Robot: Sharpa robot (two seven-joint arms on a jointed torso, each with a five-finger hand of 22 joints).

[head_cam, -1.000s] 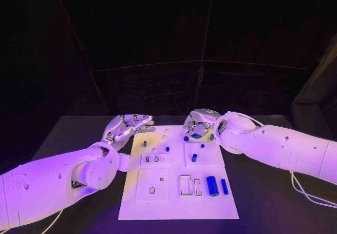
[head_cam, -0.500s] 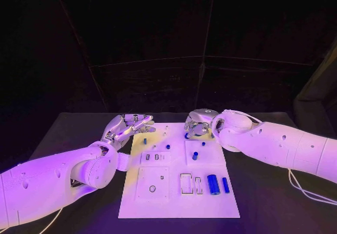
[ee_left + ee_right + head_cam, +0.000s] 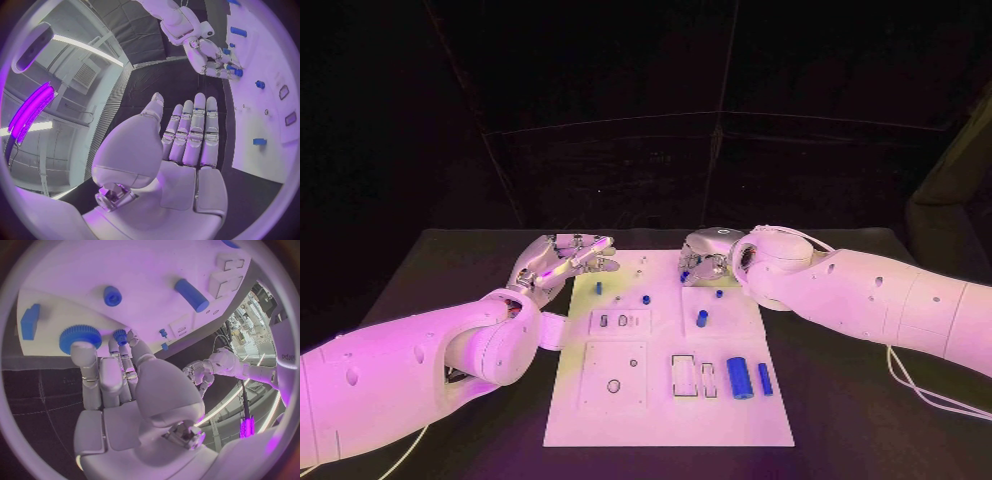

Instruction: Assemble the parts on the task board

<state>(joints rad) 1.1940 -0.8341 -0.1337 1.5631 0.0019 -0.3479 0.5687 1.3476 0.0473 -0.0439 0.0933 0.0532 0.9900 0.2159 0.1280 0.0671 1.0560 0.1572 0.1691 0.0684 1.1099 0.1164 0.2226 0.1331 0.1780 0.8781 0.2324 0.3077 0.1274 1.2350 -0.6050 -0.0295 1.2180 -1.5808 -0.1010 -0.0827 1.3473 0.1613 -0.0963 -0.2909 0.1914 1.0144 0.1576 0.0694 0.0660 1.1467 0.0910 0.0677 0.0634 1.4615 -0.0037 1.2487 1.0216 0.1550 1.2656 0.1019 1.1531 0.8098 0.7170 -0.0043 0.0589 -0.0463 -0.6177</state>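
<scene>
The white task board lies mid-table with blue parts on it. My right hand hangs over its far edge, fingers pointing down. In the right wrist view its fingertips touch a blue gear on the board, and a small blue piece shows between two other tips; I cannot tell whether it is gripped. My left hand hovers at the board's far left corner, its fingers straight and holding nothing. A thick blue cylinder and a thinner one lie near the board's right edge.
Small blue pegs stand on the board's far half. Rectangular slots and a square plate with a hole take up the near half. A white cable trails on the black table under my right arm.
My right hand has come down slightly at the board's far edge, covering more of the blue pieces under it. The left hand has stayed put.
</scene>
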